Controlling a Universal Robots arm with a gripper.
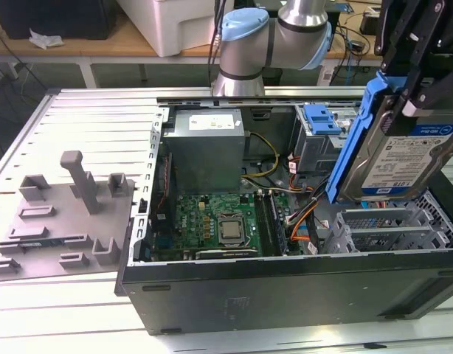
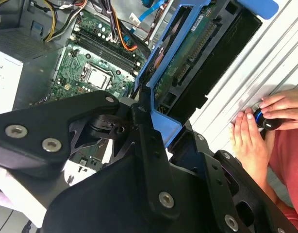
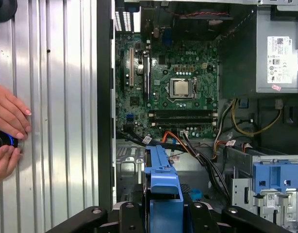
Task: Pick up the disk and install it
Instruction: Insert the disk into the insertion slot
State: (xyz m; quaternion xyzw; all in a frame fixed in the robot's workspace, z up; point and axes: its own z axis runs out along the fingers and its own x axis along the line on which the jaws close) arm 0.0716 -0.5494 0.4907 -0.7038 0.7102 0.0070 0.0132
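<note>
The disk (image 1: 403, 158) is hanging steeply tilted above the open computer case (image 1: 285, 295). The gripper (image 1: 412, 88) is clamping its upper end, and its long axis is sloping down toward the nearby grey drive cage (image 1: 313, 151).

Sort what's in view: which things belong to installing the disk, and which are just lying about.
Job in hand: the disk, clamped in the gripper; the open computer case; the drive cage, probably its slot.
Lying about: the grey fixture block beside the case; a person's hands.
</note>
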